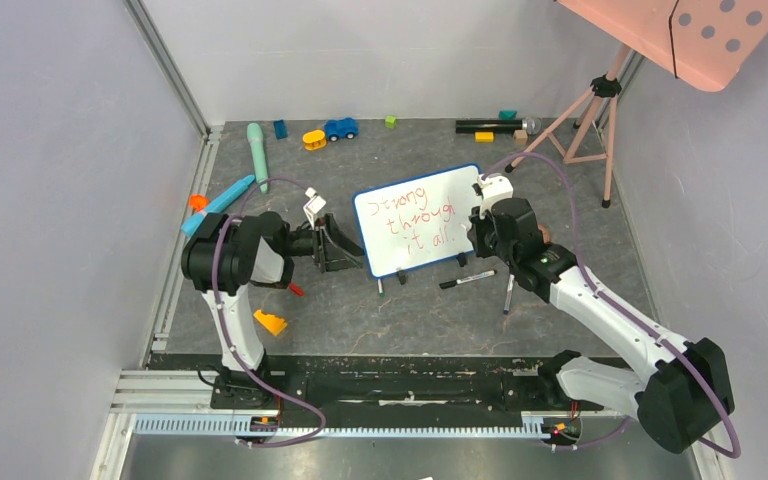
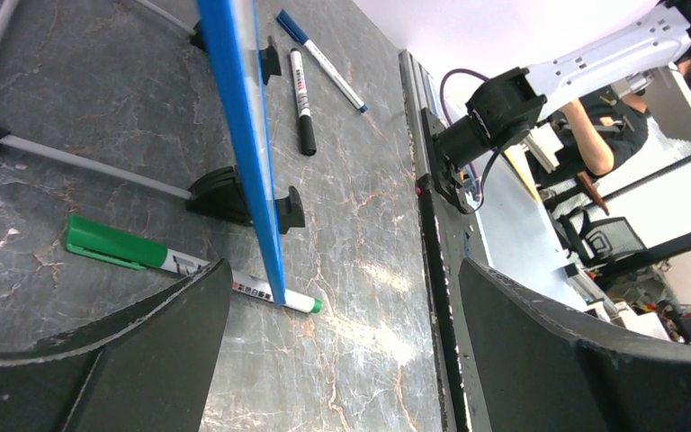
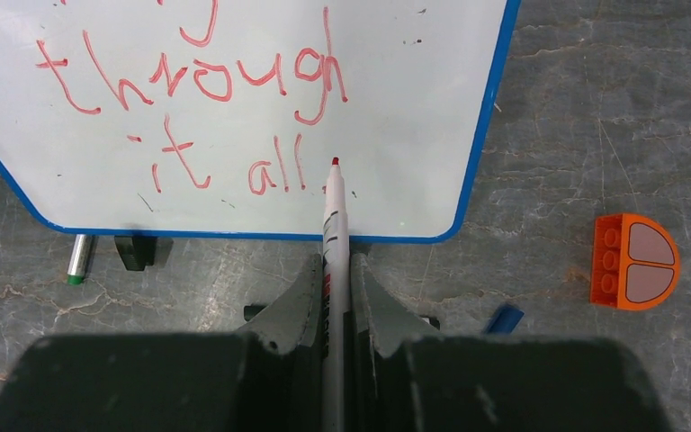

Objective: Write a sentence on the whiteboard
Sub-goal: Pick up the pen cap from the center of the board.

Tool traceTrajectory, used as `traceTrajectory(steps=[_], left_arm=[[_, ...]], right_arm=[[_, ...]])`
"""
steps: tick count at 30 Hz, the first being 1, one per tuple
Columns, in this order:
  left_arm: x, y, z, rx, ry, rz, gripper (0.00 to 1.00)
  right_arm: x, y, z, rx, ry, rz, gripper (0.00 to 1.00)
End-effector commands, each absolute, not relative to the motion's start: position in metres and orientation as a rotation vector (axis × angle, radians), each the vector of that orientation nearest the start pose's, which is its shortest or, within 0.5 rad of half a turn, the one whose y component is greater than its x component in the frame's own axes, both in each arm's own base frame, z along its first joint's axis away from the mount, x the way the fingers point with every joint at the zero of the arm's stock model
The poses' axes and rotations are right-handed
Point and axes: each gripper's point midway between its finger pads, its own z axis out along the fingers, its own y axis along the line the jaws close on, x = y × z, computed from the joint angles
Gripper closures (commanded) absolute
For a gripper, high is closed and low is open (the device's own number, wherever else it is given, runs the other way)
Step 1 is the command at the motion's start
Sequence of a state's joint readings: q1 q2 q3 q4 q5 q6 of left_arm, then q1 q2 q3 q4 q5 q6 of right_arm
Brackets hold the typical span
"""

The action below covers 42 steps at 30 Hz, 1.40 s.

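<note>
The left gripper (image 1: 345, 246) (image 2: 342, 270) stands wide open at the left edge of the whiteboard (image 1: 420, 222). In the left wrist view its two dark fingers (image 2: 171, 346) flank the board's blue frame (image 2: 247, 135) with clear air on both sides; it holds nothing.

The right gripper (image 1: 482, 222) (image 3: 333, 270) is clamped tight on a red marker (image 3: 333, 225), whose barrel runs up between the jaws. The red tip sits at the board face just right of the word "all", low on the board near its right corner; I cannot tell whether it actually touches.

The whiteboard stands on its small black feet (image 2: 234, 193) in the middle of the table (image 1: 360, 320), leaning back a little. The sentence (image 1: 418, 215) (image 3: 209, 94) slants across it in three red lines, ending "through it all".

A green marker (image 2: 117, 245) (image 3: 76, 261) lies under the board's lower edge near the left foot. A black marker (image 1: 467, 279) (image 2: 302, 99) and a blue marker (image 2: 319, 58) lie on the table just in front of the board, towards the near edge. An orange block (image 3: 634, 274) sits beside the board's right corner. An orange wedge (image 1: 270, 322) lies near the left arm's base, and a blue toy car (image 1: 341, 128) sits among toys along the far edge, well apart from the board. Bare table shows between the board and those toys.
</note>
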<state>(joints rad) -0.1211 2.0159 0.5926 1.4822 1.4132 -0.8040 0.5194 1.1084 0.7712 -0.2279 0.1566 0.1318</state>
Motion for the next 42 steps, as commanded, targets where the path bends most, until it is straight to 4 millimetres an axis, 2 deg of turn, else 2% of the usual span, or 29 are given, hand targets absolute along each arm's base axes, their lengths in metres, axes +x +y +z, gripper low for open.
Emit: traceTrajectory(steps=[1, 12, 17, 25, 28, 29, 31, 36, 40, 42], left_arm=[[0.276, -0.213, 0.112, 0.855, 1.577, -1.587, 0.00], [0.274, -0.212, 0.122, 0.845, 1.544, -1.535, 0.00], [0.272, -0.205, 0.130, 0.813, 1.499, -1.422, 0.00], [0.280, -0.189, 0.148, 0.717, 1.469, -1.216, 0.00], [0.292, -0.178, 0.148, 0.617, 1.543, -1.046, 0.00], [0.297, -0.173, 0.143, 0.557, 1.603, -0.980, 0.00], [0.307, -0.160, 0.145, 0.438, 1.656, -0.831, 0.00], [0.303, -0.162, 0.156, 0.414, 1.654, -0.862, 0.00], [0.305, -0.152, 0.171, 0.248, 1.625, -0.887, 0.00], [0.310, -0.140, 0.182, 0.117, 1.586, -0.901, 0.00]], right_arm=[[0.320, 0.151, 0.184, -0.299, 2.045, 0.210, 1.00], [0.326, 0.156, 0.191, -0.306, 2.039, 0.219, 1.00], [0.327, 0.157, 0.194, -0.315, 2.035, 0.221, 1.00], [0.335, 0.162, 0.204, -0.338, 2.020, 0.224, 1.00], [0.337, 0.161, 0.209, -0.343, 2.015, 0.211, 1.00], [0.337, 0.160, 0.209, -0.340, 2.016, 0.205, 1.00], [0.337, 0.158, 0.209, -0.329, 2.018, 0.197, 1.00], [0.337, 0.157, 0.213, -0.308, 2.006, 0.204, 1.00], [0.334, 0.153, 0.224, -0.283, 1.978, 0.205, 1.00], [0.332, 0.152, 0.229, -0.270, 1.964, 0.212, 1.00]])
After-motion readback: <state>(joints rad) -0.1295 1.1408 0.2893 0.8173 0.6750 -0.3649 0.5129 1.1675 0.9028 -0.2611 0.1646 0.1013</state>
